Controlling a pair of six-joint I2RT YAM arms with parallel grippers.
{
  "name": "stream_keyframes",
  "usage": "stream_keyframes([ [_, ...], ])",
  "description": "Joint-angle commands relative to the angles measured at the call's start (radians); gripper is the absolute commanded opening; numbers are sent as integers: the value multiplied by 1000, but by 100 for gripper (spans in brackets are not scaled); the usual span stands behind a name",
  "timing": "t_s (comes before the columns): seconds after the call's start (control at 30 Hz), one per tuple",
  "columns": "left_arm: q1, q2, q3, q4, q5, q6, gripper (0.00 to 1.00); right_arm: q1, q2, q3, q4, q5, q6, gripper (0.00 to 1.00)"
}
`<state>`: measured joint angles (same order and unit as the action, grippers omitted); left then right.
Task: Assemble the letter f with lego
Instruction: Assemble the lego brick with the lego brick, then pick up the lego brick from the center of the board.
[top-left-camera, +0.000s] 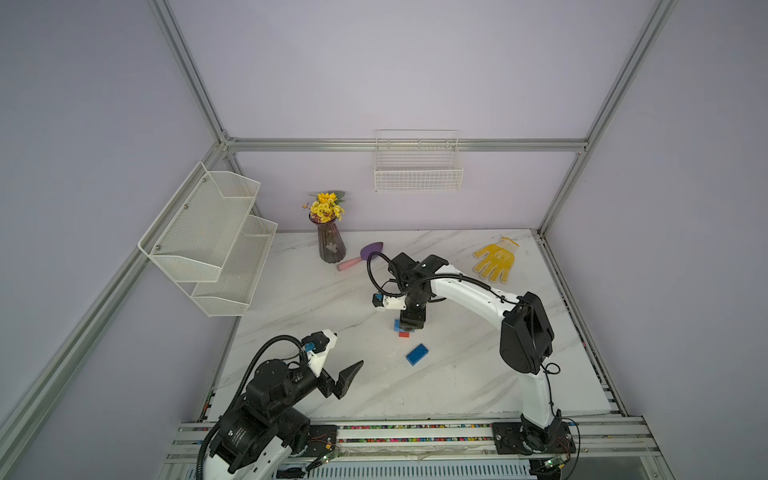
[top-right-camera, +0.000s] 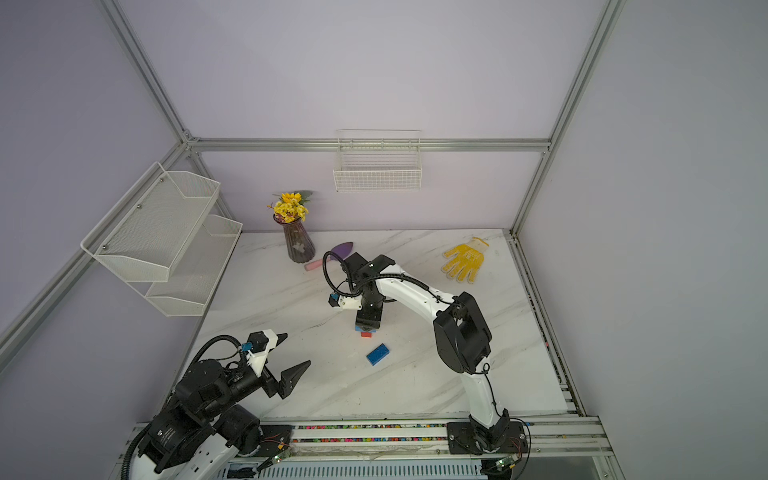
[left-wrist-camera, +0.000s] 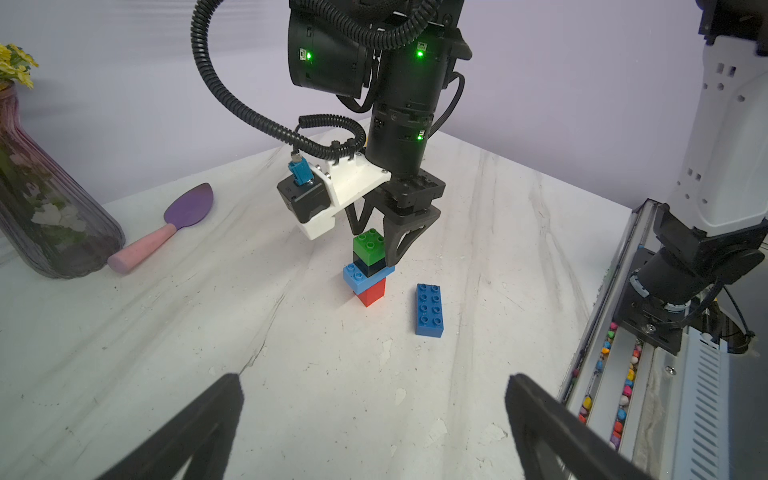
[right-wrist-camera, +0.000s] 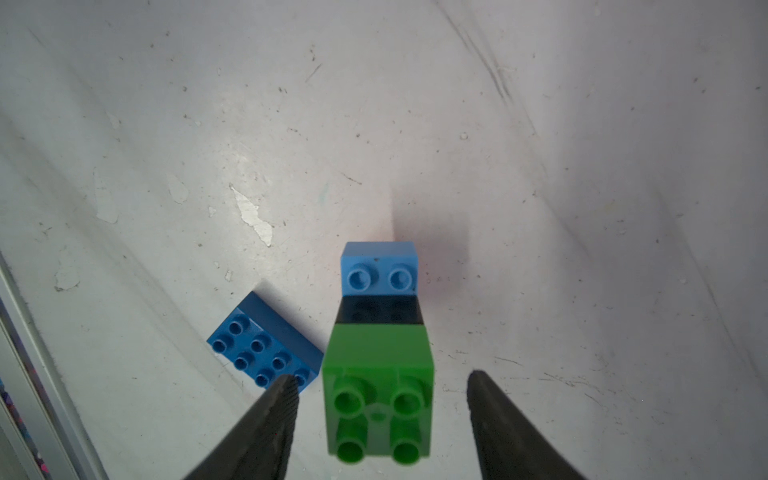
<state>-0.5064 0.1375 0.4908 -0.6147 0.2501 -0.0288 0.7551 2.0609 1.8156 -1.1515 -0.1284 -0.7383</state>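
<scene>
Left gripper (left-wrist-camera: 372, 380) gaped idle; right gripper (right-wrist-camera: 379, 377) straddled the stack, unclenched

Left gripper's black jaws stood spread wide above the white marbled tabletop (left-wrist-camera: 166, 332), holding nothing. Further right, the right gripper pointed down over a standing stack. A red square plastic brick (left-wrist-camera: 370, 293) sat at the bottom, then a light blue longer brick (left-wrist-camera: 354, 275) jutting sideways, a black square brick (left-wrist-camera: 366, 266), and a green studded square brick (right-wrist-camera: 376, 357) on top. Its fingers (right-wrist-camera: 266, 424) flanked the green brick with a clear gap on each side, gripping nothing. Just right of the stack and apart from it, the dark blue long brick (left-wrist-camera: 429, 309) lay flat, studs up, not yet joined.
</scene>
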Motion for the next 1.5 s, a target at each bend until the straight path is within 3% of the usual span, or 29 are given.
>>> stream_keyframes([
  [0.0,-4,7,-14,40,1,28,100,0,-28,25,-17,-2,15,69],
  [0.27,-4,8,-14,40,-3,29,100,-1,-171,-61,41,58,12,69],
  [0.63,-4,16,-14,42,2,29,100,36,-437,-270,121,-10,-17,67],
  [1.03,-4,2,-15,40,3,29,100,168,-461,-513,276,41,-31,67],
  [1.47,-5,-8,-16,38,3,29,100,191,-368,-583,345,66,-30,66],
])
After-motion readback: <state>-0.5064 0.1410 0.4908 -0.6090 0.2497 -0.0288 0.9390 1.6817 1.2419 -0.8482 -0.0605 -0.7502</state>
